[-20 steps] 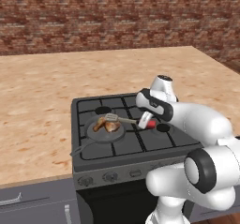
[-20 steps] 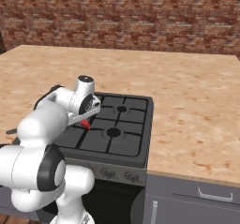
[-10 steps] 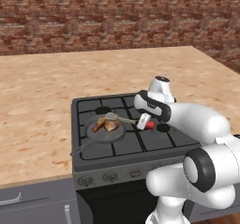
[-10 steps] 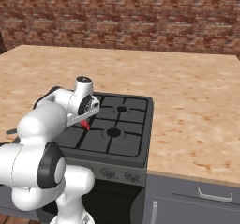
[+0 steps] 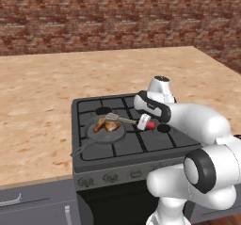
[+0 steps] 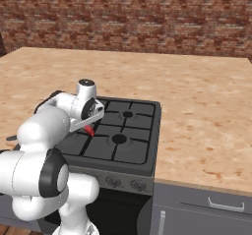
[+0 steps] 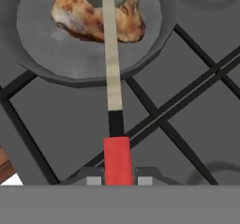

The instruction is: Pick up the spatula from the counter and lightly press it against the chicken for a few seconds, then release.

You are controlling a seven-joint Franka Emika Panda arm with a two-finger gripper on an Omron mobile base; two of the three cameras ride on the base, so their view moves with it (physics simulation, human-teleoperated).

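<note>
Jaws clamped on spatula (image 7: 113, 85) handle; blade on chicken (image 7: 75, 13) at 12 o'clock. Press step, I reckon. Next: light hold, then release.

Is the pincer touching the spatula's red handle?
Touching. The hand view shows the pincer shut on the spatula, a tip pressed against each side of its red handle.

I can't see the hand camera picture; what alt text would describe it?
The gripper is shut on the red handle of a pale-shafted spatula whose head rests over a browned roast chicken. The chicken lies in a round grey pan on a black gas stove.
</note>
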